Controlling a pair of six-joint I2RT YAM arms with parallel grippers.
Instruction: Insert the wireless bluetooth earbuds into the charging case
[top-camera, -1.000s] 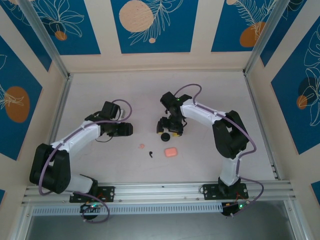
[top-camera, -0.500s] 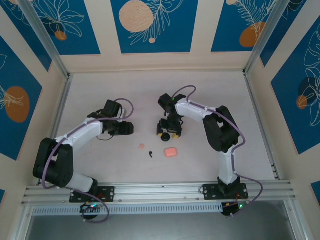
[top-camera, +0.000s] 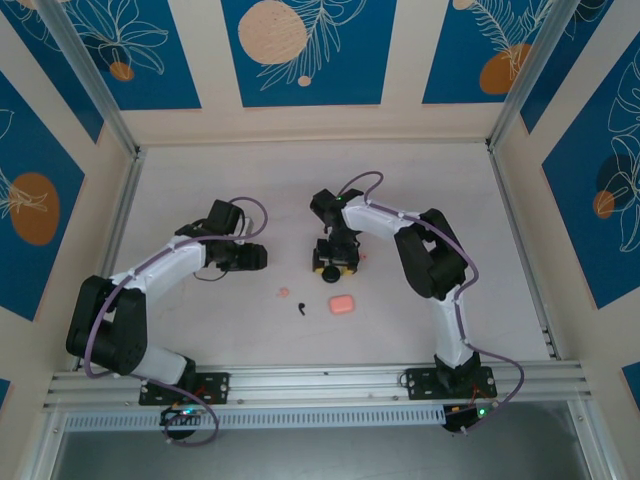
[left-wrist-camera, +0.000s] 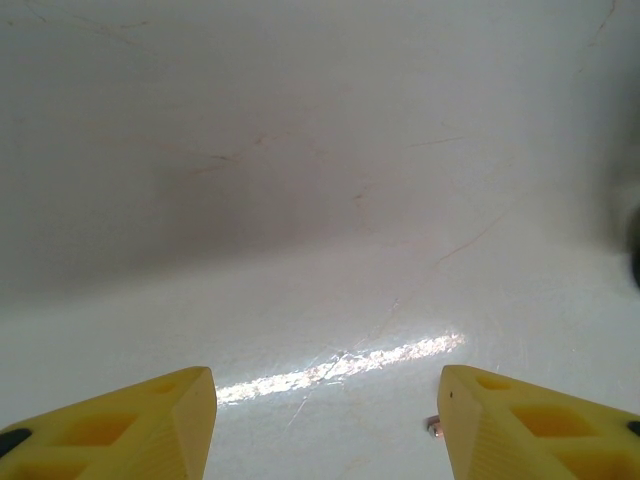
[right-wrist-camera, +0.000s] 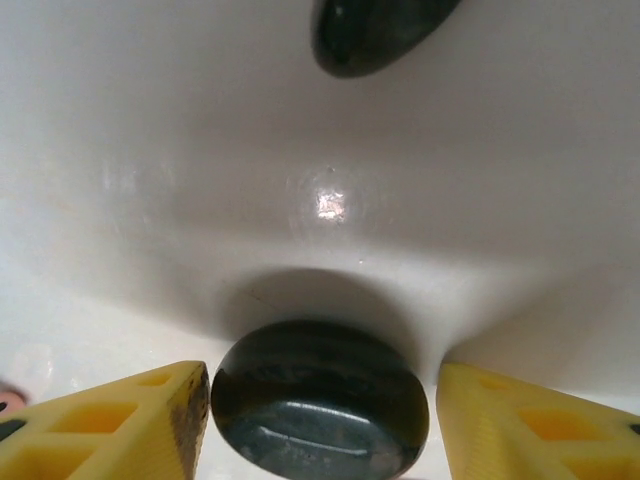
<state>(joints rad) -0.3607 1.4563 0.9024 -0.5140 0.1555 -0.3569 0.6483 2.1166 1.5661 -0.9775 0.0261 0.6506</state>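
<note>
Salmon-pink charging case long axis left-right | left hand spread, empty | right hand spread astride black puck

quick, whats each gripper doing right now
left gripper: open, nothing between the jaws.
right gripper: open, jaws either side of a black rounded object, with a gap on one side.

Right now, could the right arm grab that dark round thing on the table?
Probably yes: the dark round thing already lies on the table inside the open right pincer, one finger on each side and nothing else between them.
</note>
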